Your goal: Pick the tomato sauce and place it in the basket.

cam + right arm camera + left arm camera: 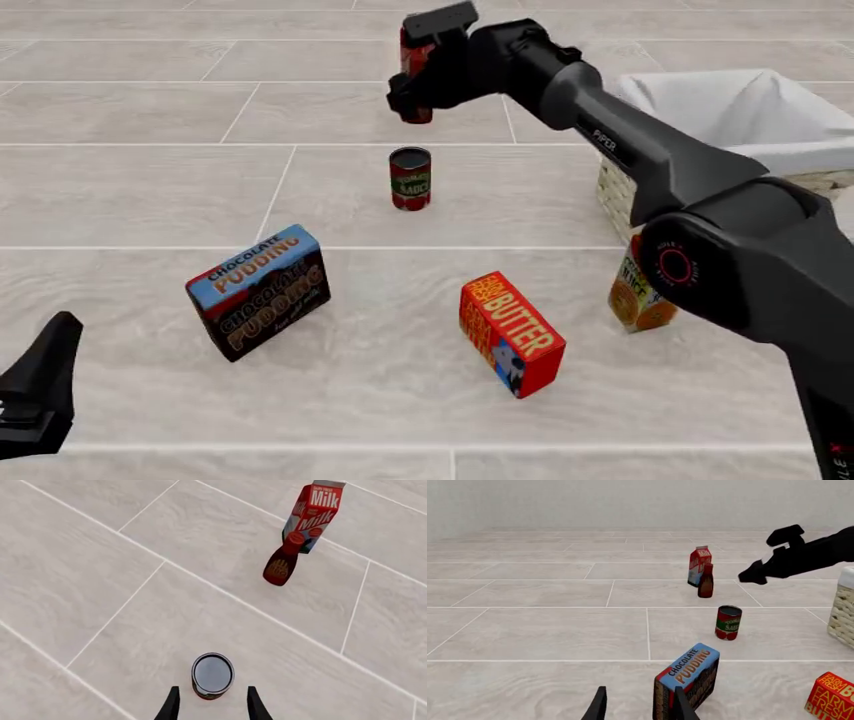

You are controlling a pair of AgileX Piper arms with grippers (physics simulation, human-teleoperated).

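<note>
Seven grocery items and containers stand on the pale tiled floor, one of each kind. One small cylindrical tomato sauce can with a green band. One tall red-and-white milk carton. One small dark red bottle. One blue-topped chocolate pudding box. One red butter box. One orange carton at about four o'clock. One large pale wicker basket with white liner. Two black robot arms.
</note>
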